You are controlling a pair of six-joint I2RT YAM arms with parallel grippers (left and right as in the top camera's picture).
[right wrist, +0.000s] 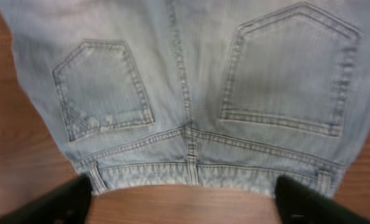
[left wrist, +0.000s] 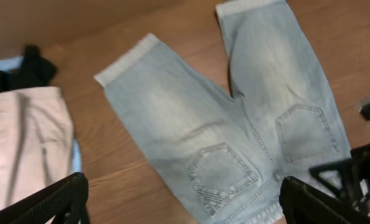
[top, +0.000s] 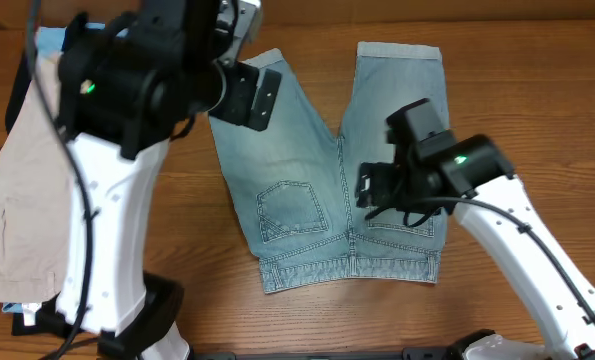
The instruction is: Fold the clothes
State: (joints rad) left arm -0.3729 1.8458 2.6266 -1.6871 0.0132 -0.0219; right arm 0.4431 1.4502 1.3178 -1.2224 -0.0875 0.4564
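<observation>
The faded light-blue denim shorts (top: 307, 170) lie flat on the wooden table, back pockets up, waistband toward the front and cuffed legs spread toward the back. My left gripper (top: 247, 95) hovers above the left leg, open and empty; its wrist view shows the shorts (left wrist: 234, 118) below the wide jaws (left wrist: 183, 186). My right gripper (top: 372, 190) is above the right back pocket, open and empty. Its wrist view shows the waistband (right wrist: 191, 168) between the jaws (right wrist: 183, 186).
Beige shorts (top: 17, 200) lie at the table's left, also in the left wrist view (left wrist: 23, 143), with a black garment (left wrist: 29, 65) and sky-blue cloth (top: 52, 40) beside them. Bare wood table (top: 527, 110) lies right of the shorts.
</observation>
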